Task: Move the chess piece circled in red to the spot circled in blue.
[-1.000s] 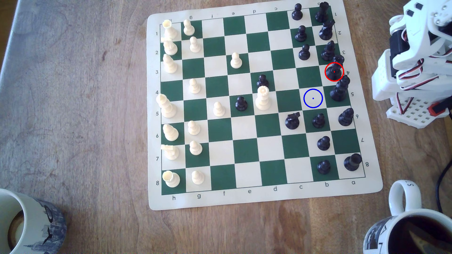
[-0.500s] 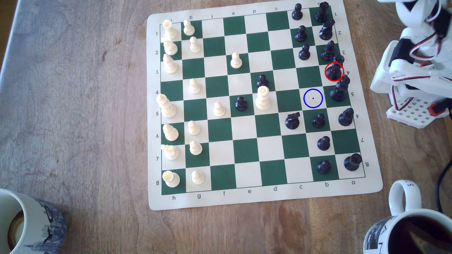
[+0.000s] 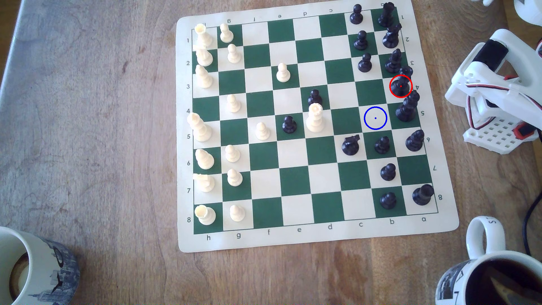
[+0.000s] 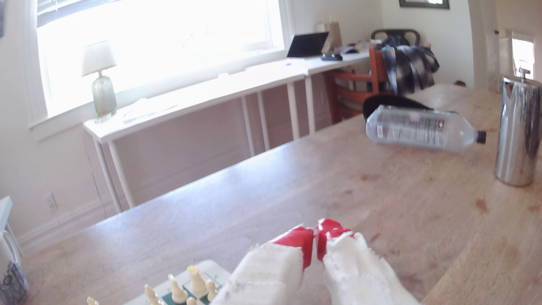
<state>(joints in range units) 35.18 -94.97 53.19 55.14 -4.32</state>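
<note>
gripper [image 4: 316,234] red tips nearly together, nothing between | pointed over wooden table [image 4: 293,190] | white chess pieces [image 4: 187,286] on board corner [image 4: 214,268] | plastic bottle [image 4: 419,129] lay sideways near steel pot [image 4: 517,129]

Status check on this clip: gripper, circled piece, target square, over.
Gripper shut, empty, raised off the board. Black queen standing on its red-ringed square, untouched. Blue-ringed cream square vacant. Black king crowds the queen from the adjacent square.
</note>
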